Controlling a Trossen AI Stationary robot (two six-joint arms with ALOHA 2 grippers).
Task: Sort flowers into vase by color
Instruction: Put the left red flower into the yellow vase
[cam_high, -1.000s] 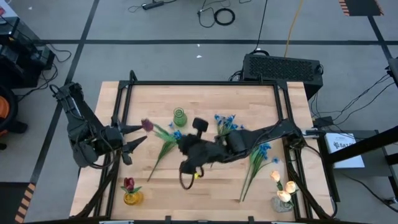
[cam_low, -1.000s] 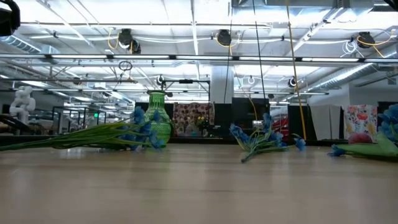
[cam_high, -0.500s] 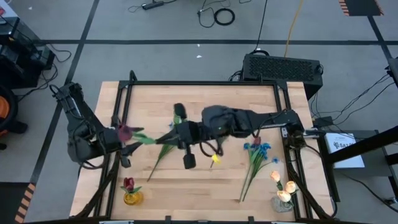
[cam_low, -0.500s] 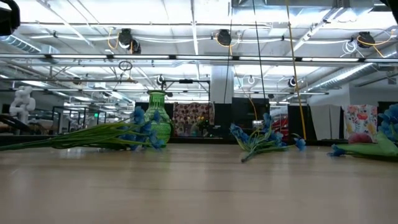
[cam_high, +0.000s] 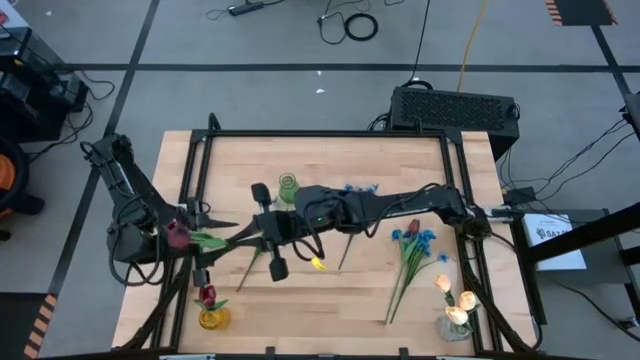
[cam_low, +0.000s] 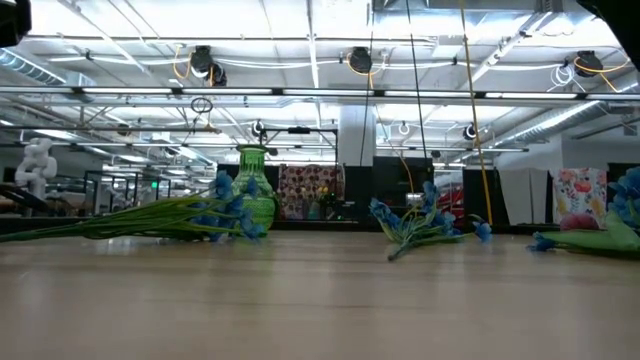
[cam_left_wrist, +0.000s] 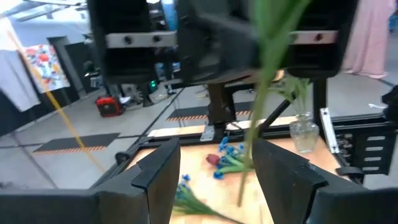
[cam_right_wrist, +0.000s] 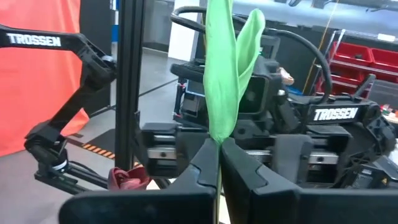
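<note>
A dark red tulip (cam_high: 178, 235) with green leaves (cam_right_wrist: 224, 74) is carried level over the table's left side. My right gripper (cam_high: 242, 232) reaches across from the right and is shut on its stem. My left gripper (cam_high: 205, 240) faces it at the left edge, open. In the left wrist view the stem (cam_left_wrist: 264, 81) runs between the left fingers (cam_left_wrist: 158, 171); whether they touch it, I cannot tell. A green vase (cam_high: 288, 187) stands far of centre. A yellow vase (cam_high: 210, 318) with a red tulip stands near left. Cream tulips (cam_high: 455, 300) stand in a clear vase near right. My right gripper pinches the tulip's thin stem (cam_right_wrist: 217, 146) between its two fingers (cam_right_wrist: 239, 165), just below the leaves. The fingers come level from the table's right and lie across the stem. The flower is lifted clear, its blossom (cam_right_wrist: 127, 177) pointing toward the left arm.
Blue flowers lie on the table at the right (cam_high: 412, 245) and behind the right arm (cam_high: 362, 190). Another flower's stem (cam_high: 250, 265) lies under the right wrist. The low view shows blue blossoms (cam_low: 225, 210) beside the green vase (cam_low: 253, 195). The black frame posts (cam_high: 190, 190) border the table.
My right gripper has carried the red tulip from the table's middle toward the left edge and a little nearer, stretching out. The blossom has passed between my left gripper's open fingers and now sits over the left arm's wrist. The left arm has moved a little nearer and turned somewhat.
</note>
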